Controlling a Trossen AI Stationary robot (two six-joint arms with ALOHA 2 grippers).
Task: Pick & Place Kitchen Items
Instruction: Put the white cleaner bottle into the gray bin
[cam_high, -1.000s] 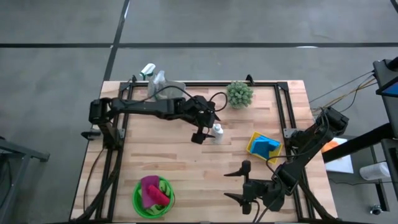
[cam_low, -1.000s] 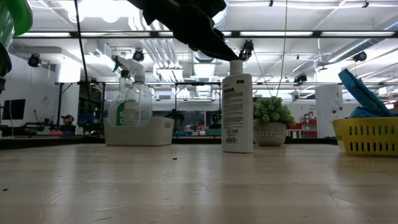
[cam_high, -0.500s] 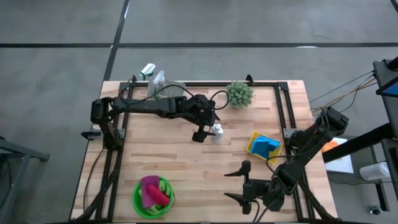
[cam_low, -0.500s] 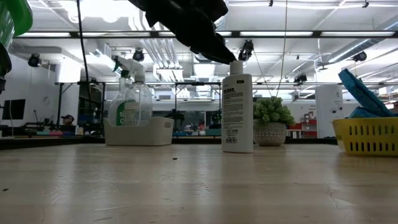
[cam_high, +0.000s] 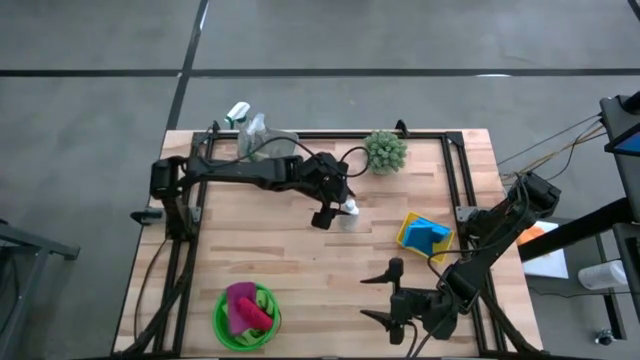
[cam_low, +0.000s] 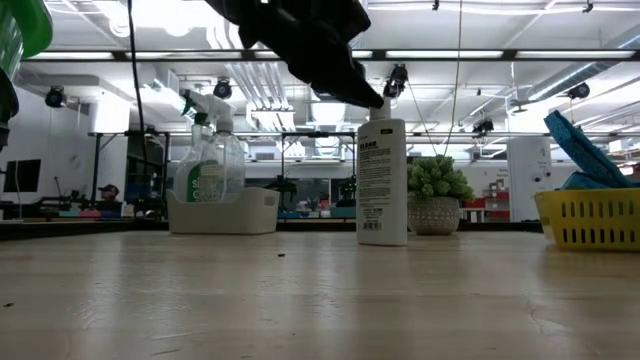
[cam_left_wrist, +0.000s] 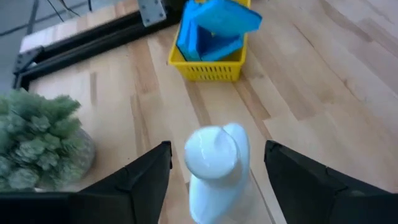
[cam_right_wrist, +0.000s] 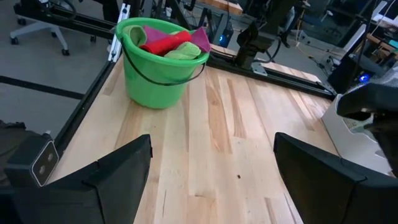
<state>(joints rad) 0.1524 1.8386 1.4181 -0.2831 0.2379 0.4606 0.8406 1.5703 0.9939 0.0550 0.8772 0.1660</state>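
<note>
A small white bottle (cam_high: 349, 212) stands upright on its base on the wooden table near the middle; it also shows in the low view (cam_low: 382, 180) and the left wrist view (cam_left_wrist: 216, 163). My left gripper (cam_left_wrist: 217, 168) is open just above it, one finger on either side of its cap (cam_left_wrist: 211, 151), touching nothing. My right gripper (cam_high: 390, 318) is open and empty near the table's front edge. A green bucket (cam_high: 245, 315) at the front left holds pink, red and green items. A yellow basket (cam_high: 423, 236) holds blue sponges.
A spiky green potted plant (cam_high: 385, 151) stands behind the bottle. A white tray with clear spray bottles (cam_high: 258, 138) stands at the far edge. Black frame rails (cam_high: 455, 175) run along the table's sides. Bare wood lies between the bottle and the bucket.
My left gripper has moved a little toward the white bottle, coming over its cap, and has partly closed. The bottle has not moved.
</note>
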